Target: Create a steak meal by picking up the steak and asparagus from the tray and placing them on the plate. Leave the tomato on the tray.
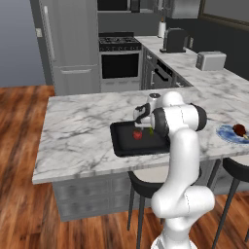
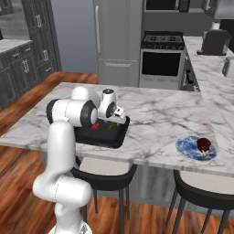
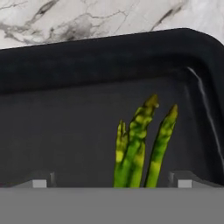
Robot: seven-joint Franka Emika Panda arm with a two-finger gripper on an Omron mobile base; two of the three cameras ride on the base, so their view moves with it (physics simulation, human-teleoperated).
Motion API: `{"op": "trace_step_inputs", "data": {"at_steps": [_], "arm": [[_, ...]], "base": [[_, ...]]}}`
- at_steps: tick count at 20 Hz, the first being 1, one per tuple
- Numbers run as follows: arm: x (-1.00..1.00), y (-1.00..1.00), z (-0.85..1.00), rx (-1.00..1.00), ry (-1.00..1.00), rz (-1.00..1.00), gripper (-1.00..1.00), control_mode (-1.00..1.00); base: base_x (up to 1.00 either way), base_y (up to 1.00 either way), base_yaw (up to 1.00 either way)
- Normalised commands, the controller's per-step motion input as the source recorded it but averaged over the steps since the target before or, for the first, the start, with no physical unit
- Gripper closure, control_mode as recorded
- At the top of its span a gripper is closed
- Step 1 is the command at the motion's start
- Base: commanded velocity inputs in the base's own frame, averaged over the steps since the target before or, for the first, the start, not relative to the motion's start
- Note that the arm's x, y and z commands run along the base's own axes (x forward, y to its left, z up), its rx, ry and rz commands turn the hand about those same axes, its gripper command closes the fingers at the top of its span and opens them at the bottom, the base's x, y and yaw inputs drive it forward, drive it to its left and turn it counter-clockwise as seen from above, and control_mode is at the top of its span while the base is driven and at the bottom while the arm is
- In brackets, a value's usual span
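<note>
One down already: steak (image 2: 203,143) sits on the plate (image 2: 185,148) at the far end of the counter (image 2: 155,109); now it's the asparagus (image 3: 140,144), lying in the tray (image 3: 87,57) near the tomato (image 1: 138,134); jaws spread wide either side of the stalks, not gripping; next they need to drop lower and pinch.

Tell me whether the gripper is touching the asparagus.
Cannot tell. In the hand view the asparagus rises between the fingertips, with a gap at each tip, but the grey band hides its base.
</note>
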Motion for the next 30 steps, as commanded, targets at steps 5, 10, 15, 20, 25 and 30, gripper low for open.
{"op": "trace_step_inputs", "data": {"at_steps": [5, 10, 15, 20, 25, 30], "arm": [[0.0, 0.0, -0.5, 0.0, -0.01, 0.0, 1.0, -1.0], [-0.04, 0.0, -0.09, 0.0, -0.04, -0.02, 1.0, -1.0], [-0.12, 0.0, 0.03, 0.0, 0.0, 0.0, 1.0, -1.0], [-0.31, 0.0, 0.63, 0.0, 0.0, 0.0, 1.0, -1.0], [-0.34, -0.01, 0.83, 0.0, 0.0, 0.02, 1.0, -1.0], [-0.53, -0.33, 0.46, -0.03, 0.0, 0.07, 1.0, -1.0]], "base": [[0.0, 0.0, 0.0], [0.0, 0.0, 0.0], [0.0, 0.0, 0.0], [0.0, 0.0, 0.0], [0.0, 0.0, 0.0], [0.0, 0.0, 0.0]]}}
